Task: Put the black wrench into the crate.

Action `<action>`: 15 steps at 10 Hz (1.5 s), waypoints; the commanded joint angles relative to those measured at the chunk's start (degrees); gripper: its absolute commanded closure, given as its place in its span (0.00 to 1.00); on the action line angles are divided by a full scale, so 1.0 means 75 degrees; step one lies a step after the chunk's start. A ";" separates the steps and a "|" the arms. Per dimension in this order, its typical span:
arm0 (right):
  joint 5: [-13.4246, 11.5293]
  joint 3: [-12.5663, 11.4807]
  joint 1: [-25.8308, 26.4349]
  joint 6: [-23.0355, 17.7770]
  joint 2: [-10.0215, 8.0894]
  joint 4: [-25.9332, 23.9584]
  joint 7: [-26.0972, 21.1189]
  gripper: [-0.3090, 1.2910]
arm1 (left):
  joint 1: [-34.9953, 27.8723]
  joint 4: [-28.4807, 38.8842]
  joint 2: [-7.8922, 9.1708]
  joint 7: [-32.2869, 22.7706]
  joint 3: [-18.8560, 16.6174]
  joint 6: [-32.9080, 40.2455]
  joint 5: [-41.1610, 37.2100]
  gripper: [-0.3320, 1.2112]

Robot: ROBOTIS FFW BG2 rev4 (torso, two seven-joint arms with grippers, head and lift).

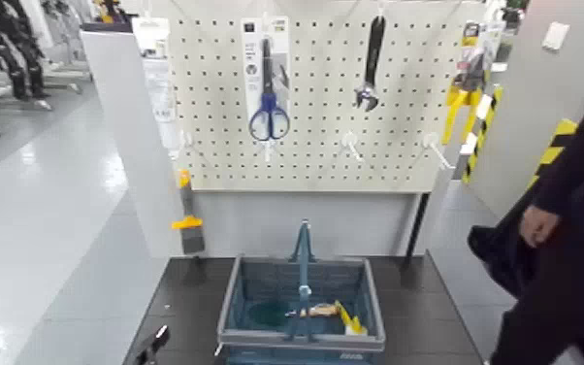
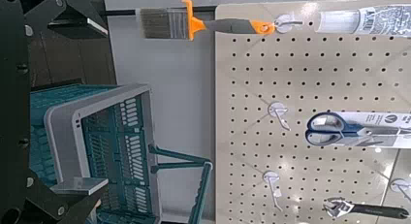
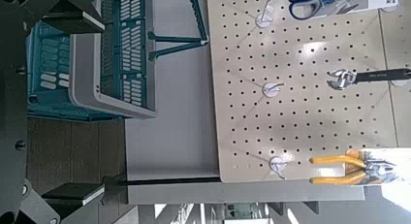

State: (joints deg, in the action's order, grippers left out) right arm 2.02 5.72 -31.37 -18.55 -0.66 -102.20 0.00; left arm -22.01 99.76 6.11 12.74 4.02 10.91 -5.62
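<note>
Left claw (image 1: 157, 340): low at the near left edge of the bench (image 1: 189, 311); only a dark tip shows in the head view. In its wrist view the fingers (image 2: 73, 190) stand apart, holding nothing.
Right claw (image 3: 58, 103): not in the head view; in its wrist view the fingers (image 3: 73, 193) are spread wide, empty.
Crate (image 1: 301, 340): on the dark bench, centre, hoop handle upright. Yellow-handled items lie inside.
Paintbrush (image 1: 188, 231): orange-and-grey, hangs at the pegboard's lower left corner, above the bench.
Pegboard (image 1: 320, 136): upright behind the crate.
Blue-handled scissors (image 1: 269, 116): hang left of centre on a card.
Black wrench (image 1: 371, 63): hangs on the pegboard, upper right, silver head down, well apart from the crate.
Yellow pliers (image 1: 461, 97): at the right edge of the board.
Person (image 1: 567, 243): in dark clothes, stands just right of the bench, hand (image 1: 538, 225) near the bench's far right corner.
</note>
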 commanded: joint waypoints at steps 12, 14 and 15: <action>0.0398 -0.0622 0.0551 0.0621 -0.0018 -0.0167 0.0644 0.28 | 0.0017 0.0000 0.0017 0.0000 0.0061 -0.0025 -0.0001 0.35; 0.0445 -0.0938 0.1101 0.1090 -0.0018 -0.0038 0.1160 0.28 | 0.0040 0.0000 0.0029 0.0000 0.0085 -0.0025 -0.0001 0.35; 0.0527 -0.1032 0.1347 0.1324 -0.0006 -0.0003 0.1383 0.28 | 0.0063 0.0000 0.0040 0.0000 0.0096 -0.0025 0.0011 0.35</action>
State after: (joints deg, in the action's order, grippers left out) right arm 5.62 -1.55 -22.48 -9.71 -0.77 -102.44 10.17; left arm -21.59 99.76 6.32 12.76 4.65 10.72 -5.57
